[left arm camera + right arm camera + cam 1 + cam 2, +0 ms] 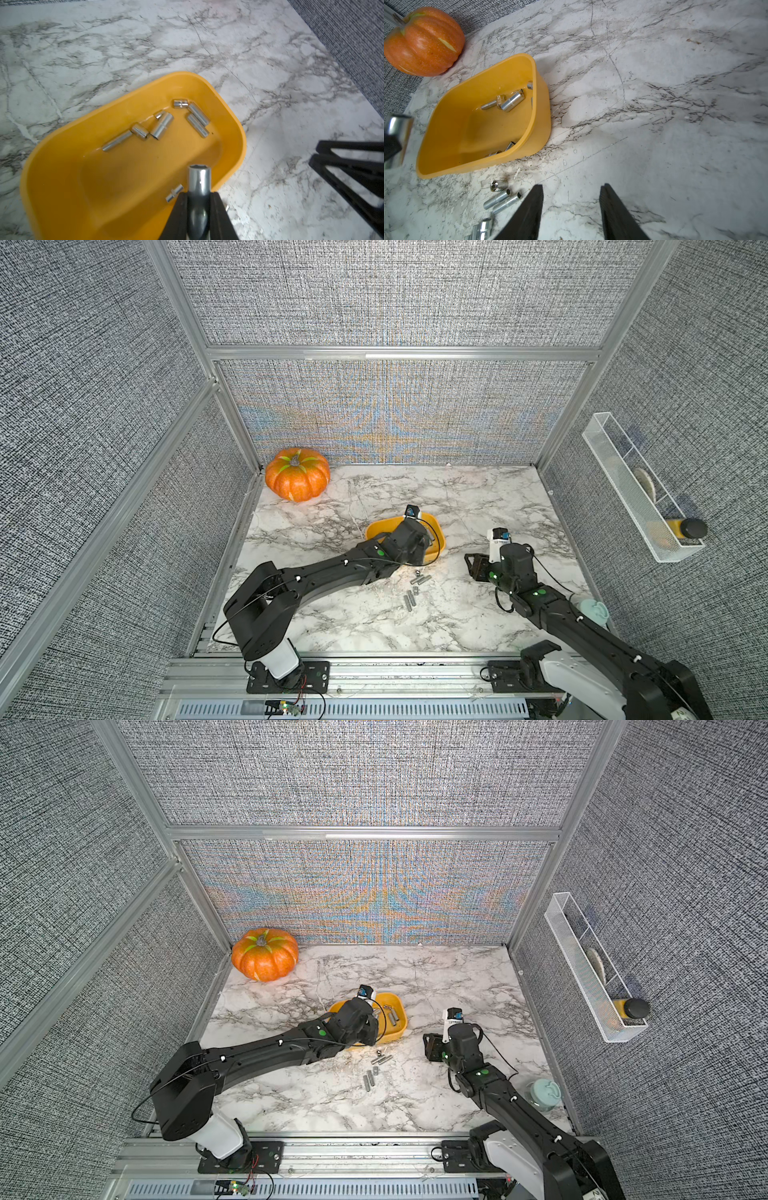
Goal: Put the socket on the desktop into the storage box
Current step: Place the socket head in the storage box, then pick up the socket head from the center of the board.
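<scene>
**A:** What is the left gripper [199,196] doing?

**B:** It is clenched on 1 chrome socket [199,176], which sticks out past the fingertips with its open end pointing away from the wrist. In the left wrist view the socket hangs over the near rim of the storage box [62,162]. I cannot tell how high above it.

**A:** Where is the box?

**B:** It sits around the middle of the desk [457,497], and the left arm reaches over it in both top views. Several other sockets [162,126] lie flat on its floor, most of them bunched toward 1 end.

**A:** Is anything outside it?

**B:** Yes. Loose sockets [500,198] lie on the marble just beside the box's near side, between the 2 arms.

**A:** And the right gripper [571,199]?

**B:** It is released, with its jaws apart and nothing between them. It is over bare marble near the loose sockets and apart from the box.

**A:** Anything else?

**B:** An orange pumpkin [297,474] stands in the desk's far left corner.
</scene>
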Controlling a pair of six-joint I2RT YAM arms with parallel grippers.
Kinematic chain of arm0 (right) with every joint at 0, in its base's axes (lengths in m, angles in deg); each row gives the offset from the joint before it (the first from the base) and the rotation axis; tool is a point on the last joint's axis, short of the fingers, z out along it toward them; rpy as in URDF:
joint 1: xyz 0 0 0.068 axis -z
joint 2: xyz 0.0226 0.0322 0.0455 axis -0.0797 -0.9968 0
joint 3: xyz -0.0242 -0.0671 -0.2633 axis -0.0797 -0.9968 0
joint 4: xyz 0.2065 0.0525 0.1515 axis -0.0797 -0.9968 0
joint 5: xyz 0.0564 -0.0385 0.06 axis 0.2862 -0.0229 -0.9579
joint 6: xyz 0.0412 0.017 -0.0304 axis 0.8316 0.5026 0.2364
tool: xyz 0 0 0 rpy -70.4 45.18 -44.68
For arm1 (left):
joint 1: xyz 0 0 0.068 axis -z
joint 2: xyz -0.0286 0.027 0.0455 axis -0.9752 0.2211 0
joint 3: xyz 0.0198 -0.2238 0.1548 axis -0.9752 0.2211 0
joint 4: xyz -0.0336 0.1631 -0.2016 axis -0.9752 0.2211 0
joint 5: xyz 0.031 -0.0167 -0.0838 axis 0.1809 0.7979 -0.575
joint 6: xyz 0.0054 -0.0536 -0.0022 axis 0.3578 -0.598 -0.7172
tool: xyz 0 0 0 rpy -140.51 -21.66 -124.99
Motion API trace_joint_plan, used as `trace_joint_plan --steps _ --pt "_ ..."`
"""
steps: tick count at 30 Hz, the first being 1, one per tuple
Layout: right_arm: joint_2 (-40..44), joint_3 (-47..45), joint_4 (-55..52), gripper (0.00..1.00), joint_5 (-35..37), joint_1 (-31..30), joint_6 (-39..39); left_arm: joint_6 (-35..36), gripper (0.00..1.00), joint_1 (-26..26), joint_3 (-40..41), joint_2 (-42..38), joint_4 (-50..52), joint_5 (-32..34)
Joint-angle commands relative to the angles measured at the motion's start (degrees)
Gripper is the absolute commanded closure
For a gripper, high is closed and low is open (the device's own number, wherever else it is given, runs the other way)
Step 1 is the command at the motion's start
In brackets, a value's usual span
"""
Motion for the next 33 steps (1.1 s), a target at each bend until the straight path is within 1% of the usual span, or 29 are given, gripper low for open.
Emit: trace_joint_plan --steps 1,5,9,13,16,19,20,21,24,29,31,33 --pt "-0.6 0.7 1.7 0.50 1.4 -2.1 -1.6 -0.1 0.95 -2.9 -0.5 1.5 -3.1 -2.3" --pt "-2.2 1.8 1.4 0.50 3.7 -5.5 -2.5 -0.6 0.94 -6.8 -0.1 4.3 -4.2 -4.7" --pt "-2.8 2.2 1.9 0.49 5.0 -8.2 -3.4 -0.8 0.86 -8.8 0.0 7.0 -4.8 -5.5" --pt "-2.5 3.3 1.4 0.47 6.1 -11.6 -4.7 -0.7 0.74 -9.6 -0.4 9.1 -4.7 -5.2" --pt "-1.7 4.3 0.1 0.43 9.0 -14.8 -5.9 -0.4 0.63 -9.9 -1.0 9.4 -4.7 -6.0" --pt "-1.7 5.7 -2.2 0.40 9.4 -17.1 -6.4 0.2 0.51 -9.9 -1.9 8.1 -3.9 -6.2" --pt "-1.8 5.9 -2.7 0.39 9.3 -18.0 -6.6 0.2 0.46 -9.9 -2.0 7.2 -3.8 -6.6" --pt "-1.9 6.1 -3.2 0.38 9.4 -18.9 -6.7 0.2 0.45 -9.9 -2.0 6.2 -3.3 -6.7" --pt "-2.7 5.9 -4.1 0.36 10.6 -22.6 -6.7 -0.2 0.44 -9.8 0.1 1.2 -3.5 -8.4" --pt "-7.0 4.7 -2.3 0.31 12.0 -28.2 -6.3 -0.8 0.35 -8.3 10.6 -11.8 -6.2 -9.8" --pt "-9.4 5.0 -1.6 0.30 12.2 -29.3 -6.3 -0.8 0.34 -6.9 16.0 -16.5 -8.3 -10.9" --pt "-11.7 5.5 -1.1 0.29 12.3 -29.7 -6.0 0.2 0.29 -4.8 22.0 -20.5 -11.5 -12.5"
